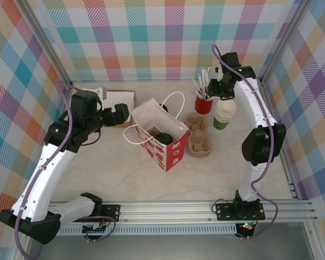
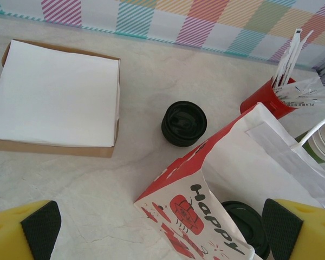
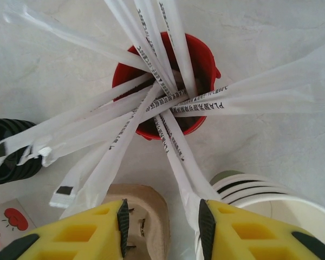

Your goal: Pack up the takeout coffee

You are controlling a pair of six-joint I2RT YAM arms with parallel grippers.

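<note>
Mid frame, coffee (image 1: 163,138) sits lidded inside the bag (image 1: 170,154); we judge the packing mostly done, perhaps a straw left to add. Left gripper (image 1: 124,115) gapes wide, empty, at the bag's rim, left of centre. Further back, right gripper (image 3: 164,227) half-open over the straws (image 3: 168,103), one lying between its fingers (image 3: 206,225), not pinched. Pale marbled table (image 1: 114,179), plaid walls (image 1: 151,43) behind

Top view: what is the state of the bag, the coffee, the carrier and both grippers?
paper bag: upright, mouth open.
takeout coffee: lid on, inside the bag.
cup carrier: holes empty.
left gripper: fingers wide open.
right gripper: fingers open over the straws.
</note>
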